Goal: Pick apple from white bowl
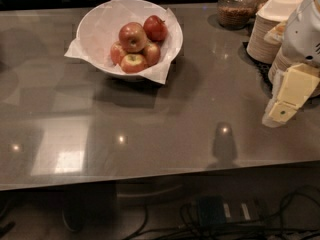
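White and paper-lined, the white bowl [95, 29] is sitting on the grey table [165, 134], and the apple [132, 36] is resting inside it on top of the other apples [134, 63]. Well to the right of the bowl and nearer the camera, the gripper [286, 101] is hanging above the tabletop. It is open. Any reach is likely heading leftward and away.
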You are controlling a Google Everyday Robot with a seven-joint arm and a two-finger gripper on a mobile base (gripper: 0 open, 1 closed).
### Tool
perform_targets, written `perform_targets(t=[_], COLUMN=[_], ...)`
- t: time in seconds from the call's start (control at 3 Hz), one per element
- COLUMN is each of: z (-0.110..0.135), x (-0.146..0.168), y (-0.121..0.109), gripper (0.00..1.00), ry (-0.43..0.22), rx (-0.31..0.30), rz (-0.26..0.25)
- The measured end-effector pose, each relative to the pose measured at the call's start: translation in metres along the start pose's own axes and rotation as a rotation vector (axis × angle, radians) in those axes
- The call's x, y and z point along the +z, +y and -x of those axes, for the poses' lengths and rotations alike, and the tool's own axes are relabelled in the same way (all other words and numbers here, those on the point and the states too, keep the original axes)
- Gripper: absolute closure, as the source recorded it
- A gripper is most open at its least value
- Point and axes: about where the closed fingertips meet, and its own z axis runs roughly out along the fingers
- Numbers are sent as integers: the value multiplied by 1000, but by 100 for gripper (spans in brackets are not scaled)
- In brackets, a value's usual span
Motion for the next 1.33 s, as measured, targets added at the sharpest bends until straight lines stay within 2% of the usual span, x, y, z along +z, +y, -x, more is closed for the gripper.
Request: perform_targets(t=[0.33, 0.67, 1.0, 1.33], z=[20, 52, 91, 131], x=[16, 34, 52, 72], y=[-21, -53, -86, -115], gripper=[0, 0, 0, 0], ry=[-90, -193, -290, -367], rx=[25, 43, 45, 29], rz=[-30, -77, -102, -100])
